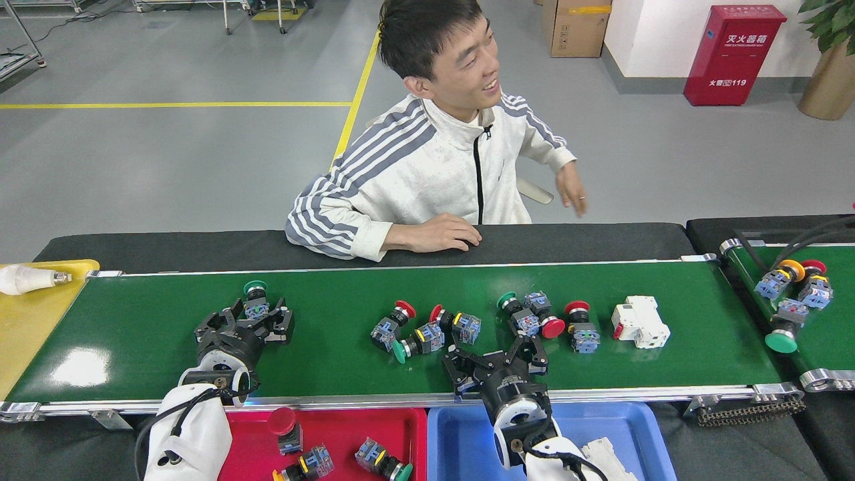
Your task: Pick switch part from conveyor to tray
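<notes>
Our left gripper (256,319) sits low over the conveyor (334,364) near its left end, jaws closing, with a green-capped switch part (254,300) standing just between and beyond the fingertips; we cannot tell whether the fingers actually touch or clamp it. Our right gripper (495,353) reaches onto the belt from the near rail, its jaws released and splayed, empty, pointing up toward the cluster of switch parts in mid-belt.

That cluster lies close ahead of the right fingers: a red-capped part (393,324) and a green-capped one (415,344) on the left, a part with a yellow-and-blue block (459,323) beside them, then a green-and-red pair (528,314) and a lone red-capped part (580,327) farther right. A white breaker block (640,322) rests apart from them, toward the belt's right end.

Below the near rail are a red tray (347,427) (already holding several switch parts, one with a big red cap) and a blue tray (461,444) partly hidden by our right arm. A shorter green belt (825,334) at the far right carries a few more parts. A person (434,160) sits behind the conveyor, one hand (441,236) resting on the black edge beyond the far rail. A yellow tray (27,314) with a white bulb (27,278) sits at the left end.
</notes>
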Tool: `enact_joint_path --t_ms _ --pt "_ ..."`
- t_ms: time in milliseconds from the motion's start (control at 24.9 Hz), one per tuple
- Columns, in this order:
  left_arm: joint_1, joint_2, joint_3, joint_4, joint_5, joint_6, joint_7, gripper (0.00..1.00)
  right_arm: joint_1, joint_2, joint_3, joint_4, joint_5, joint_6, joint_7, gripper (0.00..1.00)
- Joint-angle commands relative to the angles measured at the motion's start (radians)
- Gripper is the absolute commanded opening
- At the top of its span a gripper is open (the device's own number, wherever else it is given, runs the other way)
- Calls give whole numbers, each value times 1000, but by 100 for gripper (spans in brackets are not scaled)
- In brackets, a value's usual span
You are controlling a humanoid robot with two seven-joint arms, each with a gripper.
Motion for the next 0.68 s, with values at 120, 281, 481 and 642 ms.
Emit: enact_joint_path --t_ms 120,281,481,642 --pt "9 -22 -20 -99 -4 -117 35 7 -32 10 -6 19 -7 5 -3 88" --pt "130 -9 -68 -355 -1 -376 33 9 -57 10 -12 62 1 6 -5 78" --pt "326 7 -22 -585 -1 -710 29 31 -63 10 -11 71 18 -3 0 34" --pt "448 5 -14 -668 -1 -710 33 78 -63 8 -11 65 19 -31 1 4"
